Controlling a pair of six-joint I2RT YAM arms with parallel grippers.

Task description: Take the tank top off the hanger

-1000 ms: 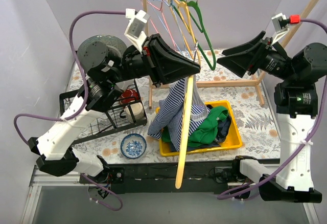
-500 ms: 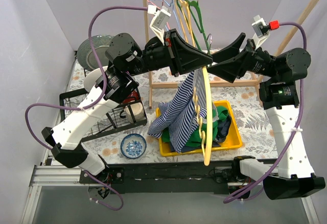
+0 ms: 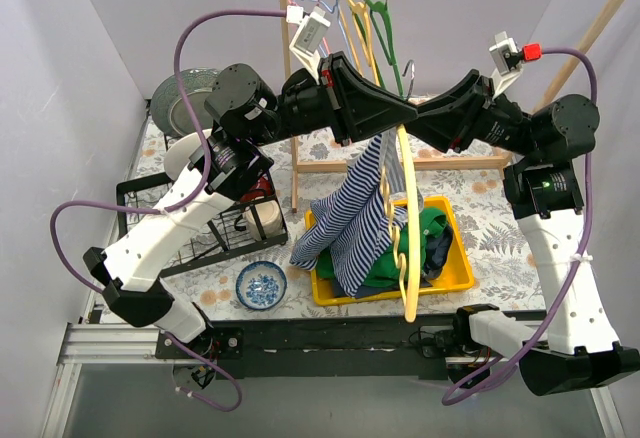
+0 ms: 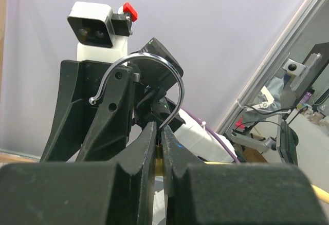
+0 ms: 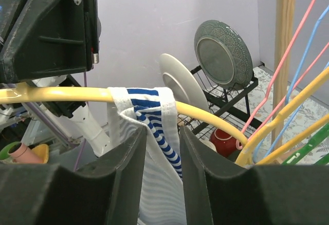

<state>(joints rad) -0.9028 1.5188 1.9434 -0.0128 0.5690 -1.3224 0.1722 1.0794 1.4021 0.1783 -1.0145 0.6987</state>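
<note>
Both claws meet above the hanging tank top (image 3: 352, 220).

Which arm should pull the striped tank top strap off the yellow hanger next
Right. The left gripper is shut on the hanger at its metal hook, steadying it. The right gripper's fingers already flank the tank top strap, so it could probably close and slide it off.
</note>
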